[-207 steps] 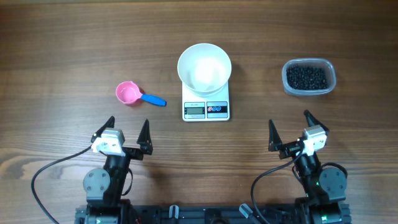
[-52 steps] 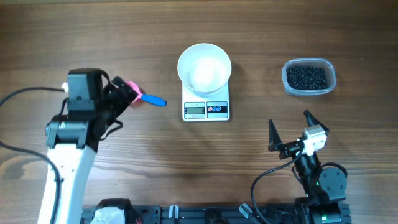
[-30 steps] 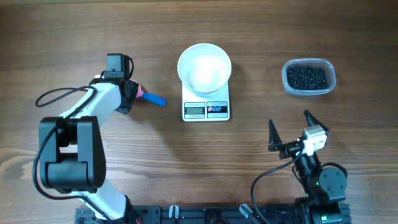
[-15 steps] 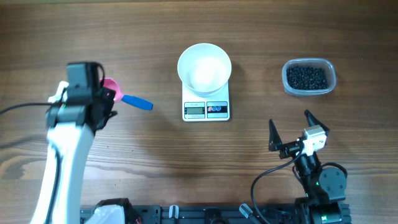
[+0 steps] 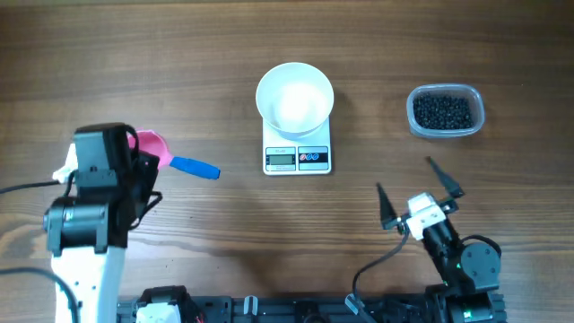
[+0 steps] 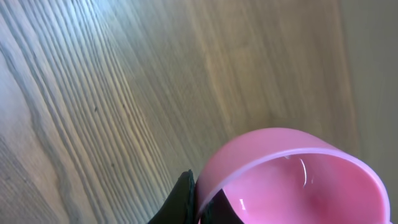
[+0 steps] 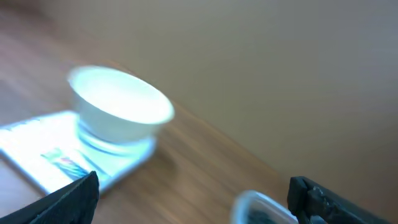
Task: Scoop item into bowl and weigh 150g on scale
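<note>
The left gripper pinches the rim of the small pink plastic scoop. The little round black beans sit in a clear tub far off at three o'clock, nearer the wide-open, empty right gripper.

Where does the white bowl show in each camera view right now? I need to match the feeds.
Overhead: white bowl top centre, sitting on the scale.
Left wrist: not in it; that view shows the pink scoop.
Right wrist: left of centre, blurred.
Shared landmark: the scale under the bowl, in overhead and right wrist.
</note>
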Controlling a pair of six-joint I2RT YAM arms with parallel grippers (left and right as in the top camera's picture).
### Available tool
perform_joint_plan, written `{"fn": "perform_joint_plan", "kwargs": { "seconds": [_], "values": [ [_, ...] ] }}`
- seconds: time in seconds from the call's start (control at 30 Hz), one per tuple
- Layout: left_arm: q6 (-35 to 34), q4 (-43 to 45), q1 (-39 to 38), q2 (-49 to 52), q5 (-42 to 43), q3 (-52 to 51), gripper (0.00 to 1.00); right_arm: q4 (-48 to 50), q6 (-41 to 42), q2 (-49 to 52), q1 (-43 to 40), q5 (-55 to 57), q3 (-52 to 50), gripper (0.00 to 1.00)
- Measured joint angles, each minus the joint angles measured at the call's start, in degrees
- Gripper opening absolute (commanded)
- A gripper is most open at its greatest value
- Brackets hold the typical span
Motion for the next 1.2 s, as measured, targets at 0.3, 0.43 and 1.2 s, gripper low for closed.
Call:
{"fn": "perform_joint_plan", "kwargs": {
  "seconds": [0.3, 0.43, 1.2],
  "values": [
    [-1.03, -0.13, 0.0, 6.99, 5.79, 0.0, 0.04, 0.04, 78.6, 0.0, 0.0, -23.1, -0.02, 1.0],
    [-1.07, -0.15, 0.0, 7.08, 8.9, 0.0, 0.04, 0.17, 100.96, 0.0, 0.0, -16.72, 0.0, 0.96],
    [-12.39, 6.21, -13.29, 7.34, 14.82, 0.0, 0.04, 13.81, 81.35, 51.93, 18.71, -32.3, 22.84, 0.85]
  ]
}}
